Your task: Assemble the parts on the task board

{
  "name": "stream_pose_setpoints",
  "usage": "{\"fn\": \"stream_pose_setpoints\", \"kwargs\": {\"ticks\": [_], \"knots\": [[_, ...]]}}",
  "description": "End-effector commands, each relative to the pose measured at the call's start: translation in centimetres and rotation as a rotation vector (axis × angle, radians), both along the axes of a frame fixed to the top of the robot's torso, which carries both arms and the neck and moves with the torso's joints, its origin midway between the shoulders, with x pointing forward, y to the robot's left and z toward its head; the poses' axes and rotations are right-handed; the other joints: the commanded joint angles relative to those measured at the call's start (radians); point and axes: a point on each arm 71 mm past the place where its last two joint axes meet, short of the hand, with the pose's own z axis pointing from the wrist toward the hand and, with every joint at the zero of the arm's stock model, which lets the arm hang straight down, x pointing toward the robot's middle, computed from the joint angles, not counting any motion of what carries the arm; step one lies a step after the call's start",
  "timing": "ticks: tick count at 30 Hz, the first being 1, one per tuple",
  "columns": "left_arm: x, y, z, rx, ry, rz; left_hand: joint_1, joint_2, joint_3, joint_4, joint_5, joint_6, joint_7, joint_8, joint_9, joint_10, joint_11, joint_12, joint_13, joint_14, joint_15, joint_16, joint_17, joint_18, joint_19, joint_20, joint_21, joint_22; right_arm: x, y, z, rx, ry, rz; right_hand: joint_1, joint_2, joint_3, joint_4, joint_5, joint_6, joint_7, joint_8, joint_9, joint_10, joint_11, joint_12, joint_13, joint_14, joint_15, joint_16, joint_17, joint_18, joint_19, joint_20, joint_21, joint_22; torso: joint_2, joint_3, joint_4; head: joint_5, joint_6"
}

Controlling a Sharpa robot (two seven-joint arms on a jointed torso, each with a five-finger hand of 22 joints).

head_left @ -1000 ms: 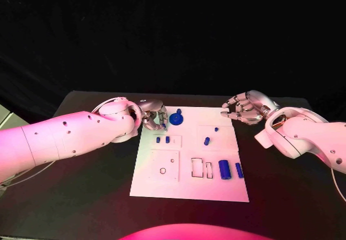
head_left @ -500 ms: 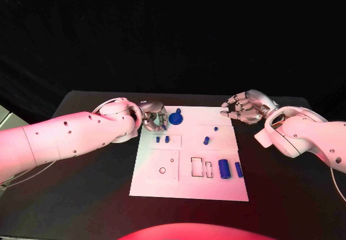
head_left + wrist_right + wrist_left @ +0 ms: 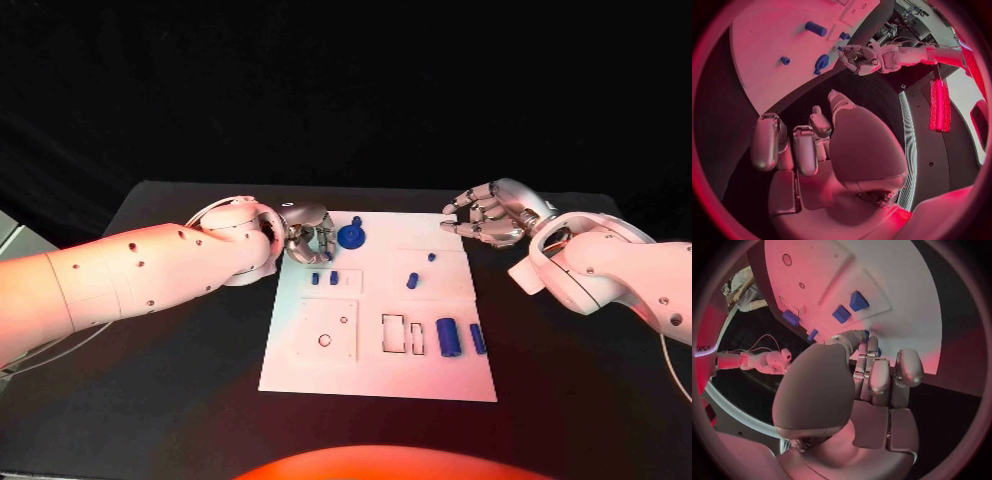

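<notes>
The white task board (image 3: 378, 370) lies mid-table. My left hand (image 3: 306, 238) hovers over its far left corner with fingers curled; a small blue part (image 3: 865, 334) shows pinched at its fingertips. Just beside it on the board stands a round blue part (image 3: 352, 237). Two small blue blocks (image 3: 325, 279) sit below the hand. More blue pieces (image 3: 414, 281) stand mid-board, and two blue cylinders (image 3: 449, 338) lie near the right edge. My right hand (image 3: 490, 215) hangs off the board's far right corner, fingers curled in, holding nothing.
Empty outlined slots (image 3: 394, 334) and small holes (image 3: 326, 341) mark the board's near half. Black table (image 3: 159, 390) surrounds the board on all sides; its far edge runs close behind both hands.
</notes>
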Motion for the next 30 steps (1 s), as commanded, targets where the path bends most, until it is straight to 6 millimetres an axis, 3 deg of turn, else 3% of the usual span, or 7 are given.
{"fn": "stream_pose_setpoints", "kwargs": {"ticks": [1,25,30], "knots": [[-0.11,-0.24,-0.30,0.005,0.024,-0.013,-0.013,-0.002,0.006,-0.002,-0.005,0.006,-0.002,-0.007,0.000,0.007,-0.002,-0.006,-0.001,0.002,0.002,-0.003,0.000,-0.002,-0.006,-0.002,-0.004,-0.001,-0.07,0.15,0.04,-0.005,-0.008,0.014,-0.012,0.000,0.004,0.000,0.006,-0.002,-0.001,0.004,-0.001,0.008,-0.002,0.003,-0.001,0.059,0.003,-0.002,0.086,0.014,0.006,-0.001,0.003,0.071,0.001,-0.0003,-0.0002,0.000,-0.001],[-0.21,-0.44,-0.98,0.035,0.063,-0.014,-0.031,-0.005,0.003,-0.001,-0.017,0.005,-0.003,-0.013,0.003,0.009,-0.002,-0.018,0.003,-0.001,0.003,-0.005,-0.007,0.000,-0.015,-0.001,-0.012,-0.009,-0.09,0.15,0.05,-0.005,-0.008,0.015,-0.013,-0.001,0.006,0.000,0.006,-0.002,-0.001,0.004,-0.001,0.009,-0.002,0.003,-0.002,0.058,0.002,-0.003,0.083,0.014,0.006,-0.002,0.002,0.071,0.000,0.0001,0.0001,-0.002,-0.004],[-0.21,-0.39,-1.01,0.039,0.064,-0.009,-0.046,-0.009,0.000,0.000,-0.027,-0.026,-0.009,-0.036,-0.001,-0.007,0.003,-0.036,0.008,-0.007,0.006,-0.006,-0.013,0.003,-0.025,0.001,-0.022,-0.017,-0.09,0.16,0.05,-0.005,-0.008,0.015,-0.013,-0.001,0.006,0.000,0.006,-0.002,-0.001,0.004,-0.001,0.009,-0.002,0.003,-0.002,0.058,0.002,-0.003,0.083,0.014,0.006,-0.002,0.002,0.071,0.000,0.0001,0.0006,-0.004,-0.003]]}}
